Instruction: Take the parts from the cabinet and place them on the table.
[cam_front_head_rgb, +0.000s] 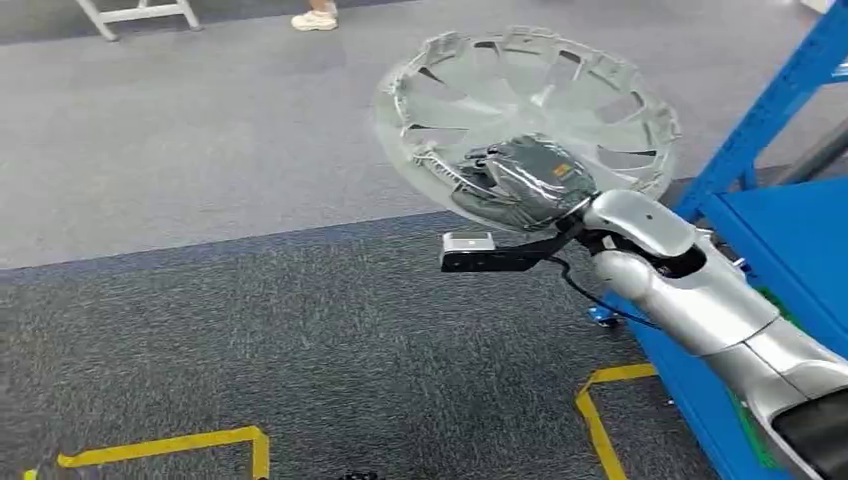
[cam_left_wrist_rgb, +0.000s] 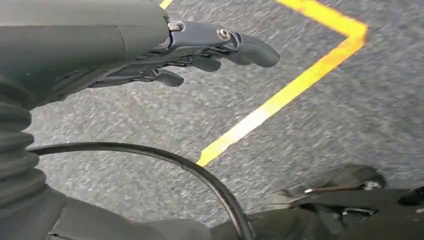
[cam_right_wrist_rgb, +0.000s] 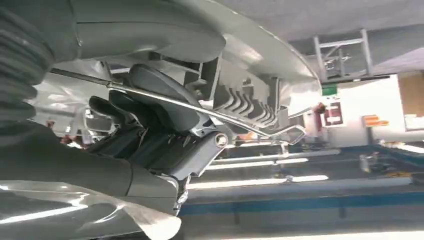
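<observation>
Head view: wheel cover is gripped at its inner rim by right hand, carried off blue cabinet for transfer; left hand is released, hanging idle.

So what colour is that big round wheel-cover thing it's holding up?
Silvery grey, the wheel cover held by the right robot hand; clearest in the head view.

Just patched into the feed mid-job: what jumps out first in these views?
The big silver wheel cover, held up in the air by the right hand above the grey carpet, left of the blue cabinet. Yellow tape lines mark the floor below. The left hand hangs over the carpet holding nothing, fingers loosely extended.
</observation>
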